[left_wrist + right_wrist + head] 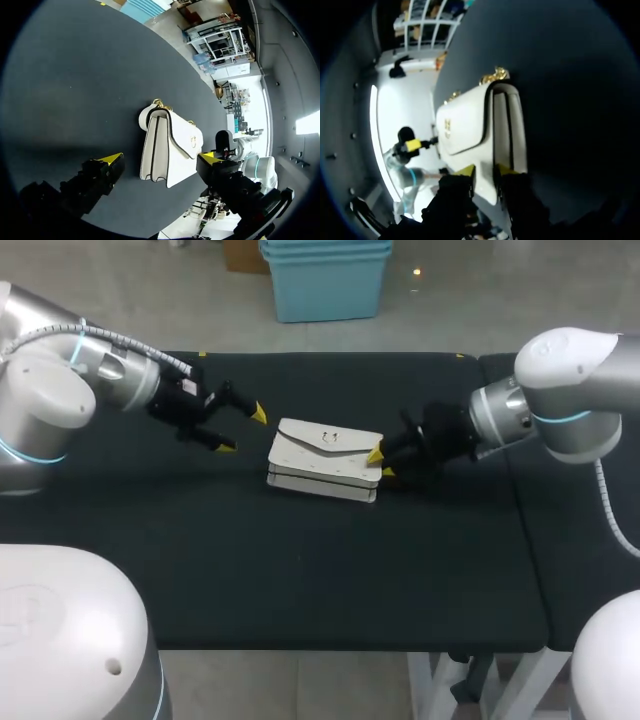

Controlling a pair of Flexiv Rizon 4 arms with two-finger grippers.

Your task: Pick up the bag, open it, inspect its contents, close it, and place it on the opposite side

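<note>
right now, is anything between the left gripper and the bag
No, only bare black table between the left gripper and the white bag, per head and left wrist views.

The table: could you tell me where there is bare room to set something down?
The near strip of the table in front of the bag is bare, as is the far strip behind it. The middle is crowded: the left gripper open off one end of the bag, the right gripper at the other.
</note>
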